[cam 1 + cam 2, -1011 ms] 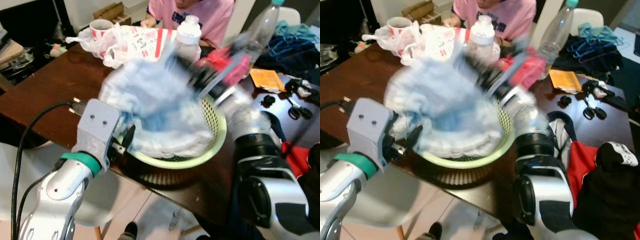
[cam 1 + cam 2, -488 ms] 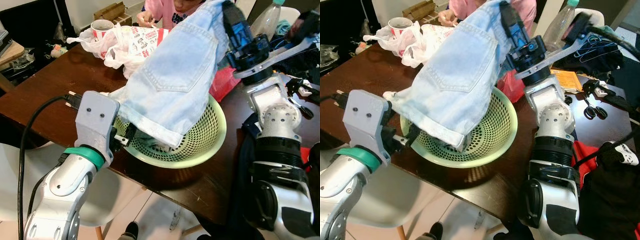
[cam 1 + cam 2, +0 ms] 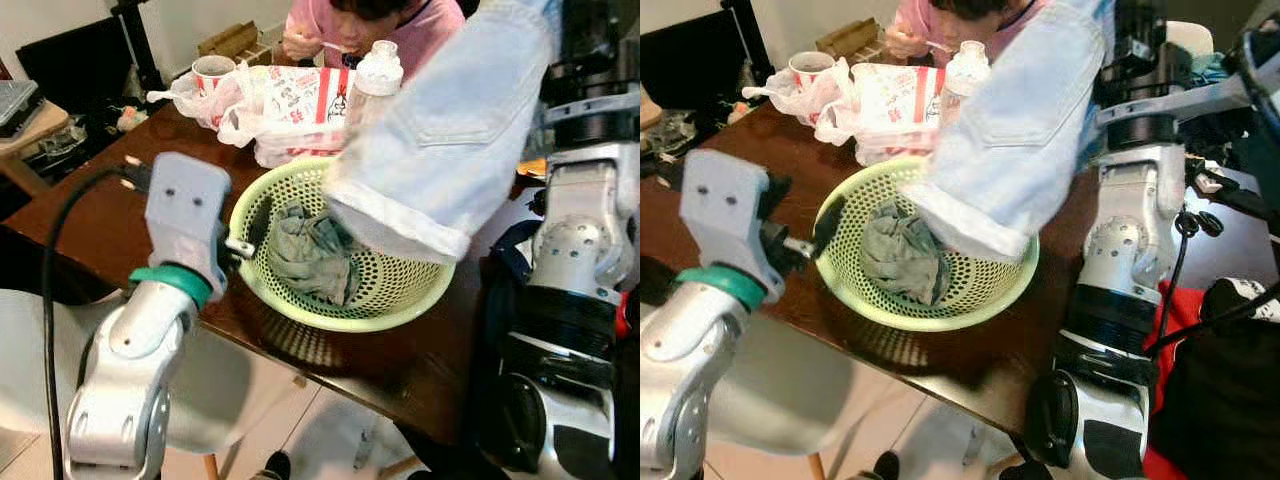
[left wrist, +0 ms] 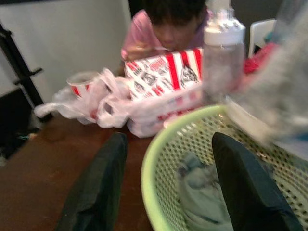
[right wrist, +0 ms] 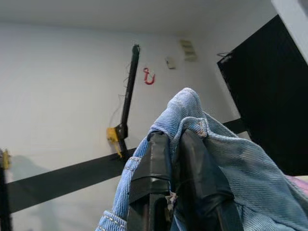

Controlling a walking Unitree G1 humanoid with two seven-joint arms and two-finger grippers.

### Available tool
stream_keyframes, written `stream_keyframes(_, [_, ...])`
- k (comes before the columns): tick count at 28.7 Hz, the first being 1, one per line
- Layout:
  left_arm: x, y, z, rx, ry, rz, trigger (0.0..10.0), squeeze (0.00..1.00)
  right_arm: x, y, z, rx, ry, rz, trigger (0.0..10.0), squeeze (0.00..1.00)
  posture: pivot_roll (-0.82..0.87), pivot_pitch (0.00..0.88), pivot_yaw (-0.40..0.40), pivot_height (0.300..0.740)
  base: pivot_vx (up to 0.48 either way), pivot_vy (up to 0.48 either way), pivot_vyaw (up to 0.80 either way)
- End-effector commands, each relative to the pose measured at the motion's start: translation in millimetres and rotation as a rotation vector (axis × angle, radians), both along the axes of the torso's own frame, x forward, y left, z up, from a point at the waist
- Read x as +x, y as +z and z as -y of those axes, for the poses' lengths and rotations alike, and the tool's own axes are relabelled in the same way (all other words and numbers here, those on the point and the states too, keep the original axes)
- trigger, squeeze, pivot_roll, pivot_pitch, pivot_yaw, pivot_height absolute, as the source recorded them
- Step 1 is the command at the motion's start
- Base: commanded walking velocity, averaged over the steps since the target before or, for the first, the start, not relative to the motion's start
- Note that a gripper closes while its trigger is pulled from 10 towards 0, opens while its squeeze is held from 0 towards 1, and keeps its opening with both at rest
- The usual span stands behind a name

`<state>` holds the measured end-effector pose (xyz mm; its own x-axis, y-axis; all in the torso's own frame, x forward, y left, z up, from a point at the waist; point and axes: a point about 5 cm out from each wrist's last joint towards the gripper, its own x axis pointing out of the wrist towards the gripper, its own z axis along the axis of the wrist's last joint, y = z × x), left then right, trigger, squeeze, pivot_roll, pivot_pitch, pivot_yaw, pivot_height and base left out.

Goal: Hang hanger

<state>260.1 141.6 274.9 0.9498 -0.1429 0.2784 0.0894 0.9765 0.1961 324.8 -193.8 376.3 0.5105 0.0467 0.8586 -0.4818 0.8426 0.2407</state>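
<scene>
Hangers (image 3: 1200, 62) lie in a pile far off on the surface (image 3: 90, 210), behind the right arm. The right claw (image 5: 175, 144) pinches pale jeans (image 3: 450, 150) high above the green basket (image 3: 300, 310). Keep that pinch tight and carry them clear. The left claw (image 4: 168, 178) is open by the rim. Half a second ago the jeans hung lower, hiding the grey cloth (image 3: 310, 255).

Denim shorts (image 3: 450, 150) top cut off.

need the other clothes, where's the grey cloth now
The grey cloth lies inside the green basket on the brown table, below the hanging jeans and beside the left claw.
</scene>
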Motion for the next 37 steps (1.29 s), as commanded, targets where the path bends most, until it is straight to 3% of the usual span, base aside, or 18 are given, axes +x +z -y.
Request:
stream_keyframes(1, [2.0,-3.2,-1.6,-0.005,0.010,-0.011,10.0,0.00,-6.1,3.9,0.8,0.002,-0.020,0.032,10.0,0.00,0.09,0.045,0.049,0.740,0.000,0.000,0.00])
stream_keyframes(25, [7.5,-4.8,-0.9,-0.028,0.026,0.012,10.0,0.00,-4.2,1.8,-13.3,-0.024,-0.084,0.028,10.0,0.00,0.10,0.053,0.042,0.740,0.000,0.000,0.00])
stream_keyframes(37, [7.1,-4.7,-0.8,-0.029,0.029,0.022,10.0,0.00,-1.8,-0.7,-13.8,-0.021,-0.085,0.014,10.0,0.00,0.10,0.056,0.041,0.740,-0.318,0.000,0.00])
